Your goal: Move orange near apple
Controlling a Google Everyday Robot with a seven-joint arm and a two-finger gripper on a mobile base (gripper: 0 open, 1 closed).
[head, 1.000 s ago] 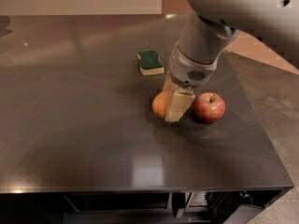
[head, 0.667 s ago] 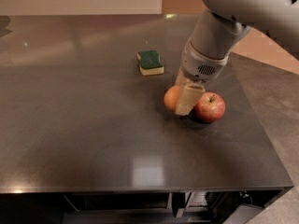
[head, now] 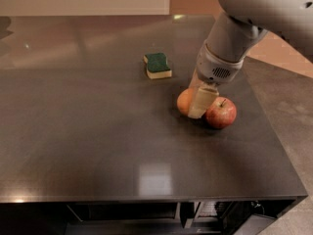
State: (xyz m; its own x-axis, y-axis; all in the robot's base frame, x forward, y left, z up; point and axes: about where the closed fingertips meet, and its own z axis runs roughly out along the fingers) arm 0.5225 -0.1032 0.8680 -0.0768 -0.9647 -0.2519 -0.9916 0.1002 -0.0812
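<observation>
The orange (head: 185, 101) rests on the dark table (head: 98, 131), right of centre. The red apple (head: 221, 112) with a short stem stands just to its right, almost touching. My gripper (head: 192, 106) comes down from the upper right and is shut on the orange. One pale finger (head: 201, 102) stands between the orange and the apple. The other finger is hidden behind the orange.
A green and yellow sponge (head: 157, 65) lies on the table behind and to the left of the fruit. The table's right edge (head: 274, 136) is close beyond the apple. The front edge (head: 146, 198) runs along the bottom.
My gripper has carried the orange to the right, closing the gap to the apple. The apple and sponge have not moved.
</observation>
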